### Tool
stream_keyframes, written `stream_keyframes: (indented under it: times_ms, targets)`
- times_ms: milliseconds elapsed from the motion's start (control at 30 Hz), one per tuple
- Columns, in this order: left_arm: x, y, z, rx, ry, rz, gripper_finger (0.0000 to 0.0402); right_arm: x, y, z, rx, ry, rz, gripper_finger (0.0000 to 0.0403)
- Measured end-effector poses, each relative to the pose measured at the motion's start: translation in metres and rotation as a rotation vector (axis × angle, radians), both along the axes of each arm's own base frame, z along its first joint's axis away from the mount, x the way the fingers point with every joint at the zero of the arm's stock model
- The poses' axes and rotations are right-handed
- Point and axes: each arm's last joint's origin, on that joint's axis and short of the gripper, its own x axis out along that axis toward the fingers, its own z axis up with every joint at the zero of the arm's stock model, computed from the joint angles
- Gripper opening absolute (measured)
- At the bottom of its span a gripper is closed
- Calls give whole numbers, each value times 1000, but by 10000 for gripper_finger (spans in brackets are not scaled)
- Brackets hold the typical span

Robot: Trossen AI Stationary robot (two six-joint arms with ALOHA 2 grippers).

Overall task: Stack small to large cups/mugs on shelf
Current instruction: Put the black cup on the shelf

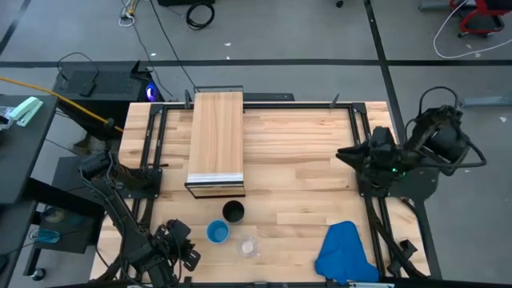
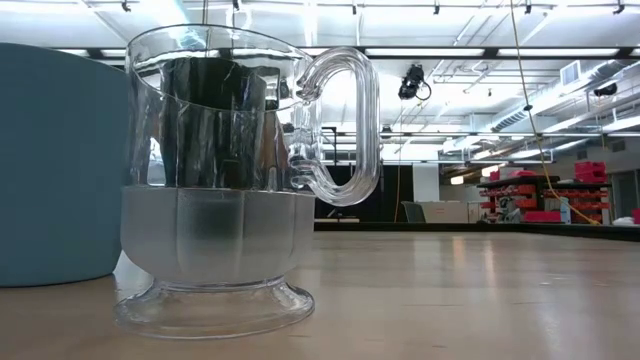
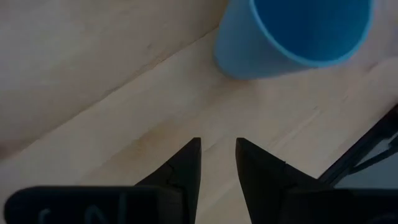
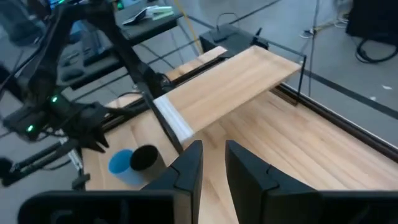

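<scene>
- The three cups stand in a tight cluster near the front edge of the worktop, just ahead of the shelf's pale front edge. All three are upright and none is on the shelf yet.
- The blue cup looks like thin, light plastic with a smooth, slightly tapered wall. I judge it stiff enough for a rim pinch, one finger inside and one outside, but likely to slide or tip if nudged from the side.
- The black cup is the tallest and sits closest to the shelf, almost touching the blue one. Its height makes it the easiest to topple, so a grip low on the wall or across the rim seems safer.
- The clear cup in the low view shows a curved handle and a flared foot. It looks rigid and slick, possibly brittle, so a gentle squeeze at the rim suits it.
- The left gripper hovers over bare wood just beside the blue cup, fingers nearly together with a narrow gap, holding nothing.
- The right gripper waits by the right edge of the worktop, fingers close with a small gap, empty.
- A blue cloth lies at the front right corner, well apart from the cups.
</scene>
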Motion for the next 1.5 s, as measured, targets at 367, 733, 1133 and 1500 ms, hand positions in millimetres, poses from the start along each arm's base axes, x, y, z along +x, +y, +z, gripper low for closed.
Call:
stream_keyframes:
  times_ms: [367, 733, 1133, 1500]
  targets:
    - [37, 12, 18, -69, -81, 138, 107, -8, 22, -56, -4, -46, 195, 61]
    - [68, 33, 94, -48, -106, 148, 105, -13, 18, -80, 26, -17, 216, 55]
    - [111, 108, 163, -84, -80, 208, 101, -18, 13, -87, -41, 78, 237, 54]
    - [135, 142, 127, -170, 111, 215, 98, -19, 12, -89, -59, 107, 247, 54]
